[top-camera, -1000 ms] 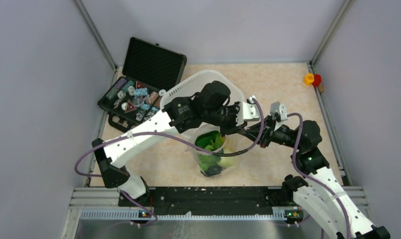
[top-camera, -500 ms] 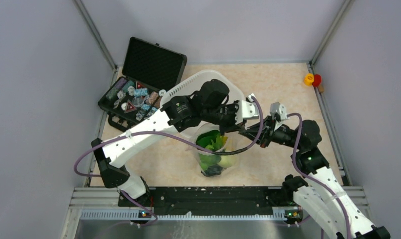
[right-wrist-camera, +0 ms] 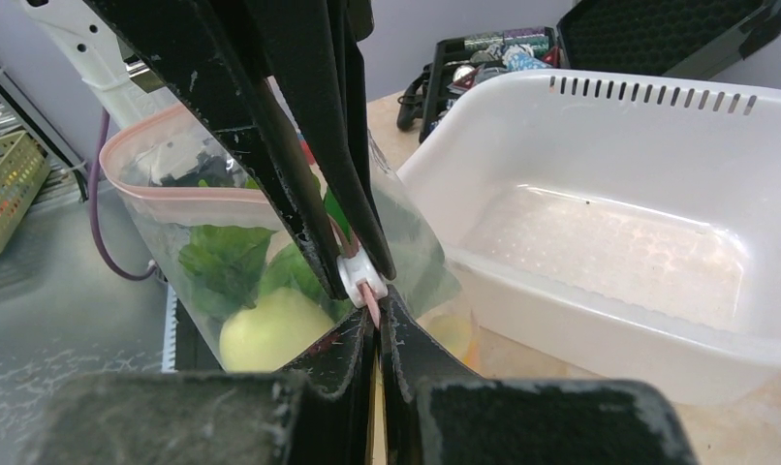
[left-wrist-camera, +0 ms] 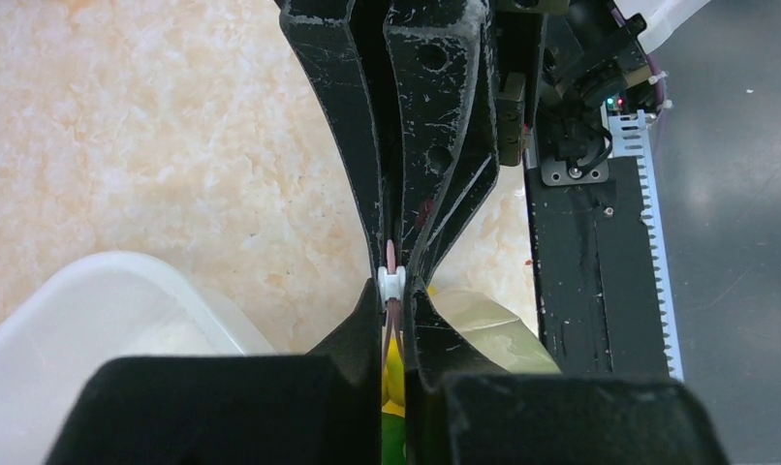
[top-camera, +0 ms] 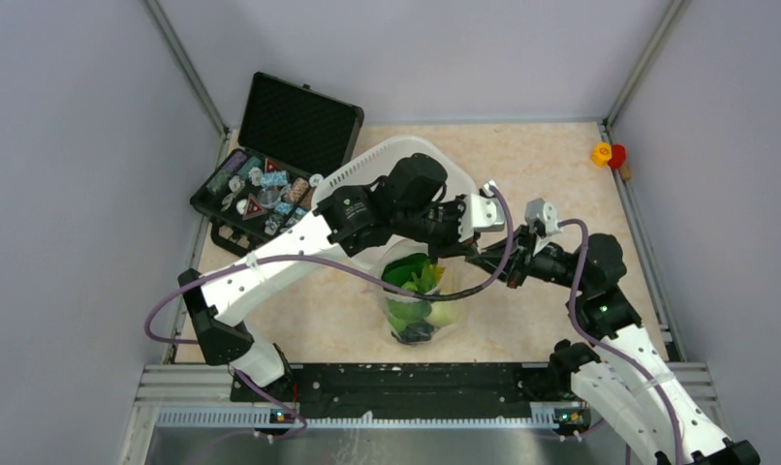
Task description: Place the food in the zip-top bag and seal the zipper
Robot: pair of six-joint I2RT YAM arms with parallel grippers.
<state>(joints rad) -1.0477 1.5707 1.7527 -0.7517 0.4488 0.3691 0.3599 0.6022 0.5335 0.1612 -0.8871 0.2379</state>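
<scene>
Food in zip-top bag; zipper unsealed; left fingers clamp its slider, right fingers pinch its end

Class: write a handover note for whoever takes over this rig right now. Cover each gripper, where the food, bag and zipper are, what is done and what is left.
Left gripper: jaws shut on the slider tab at one end of the zipper.
Right gripper: jaws shut on the zipper right beside the tab.
Food is inside the zip-top bag, next to the white tub; none shows in the tub.
Done: bagging.
Left: the mouth gapes open, so the tab probably needs drawing along the strip to seal.
</scene>
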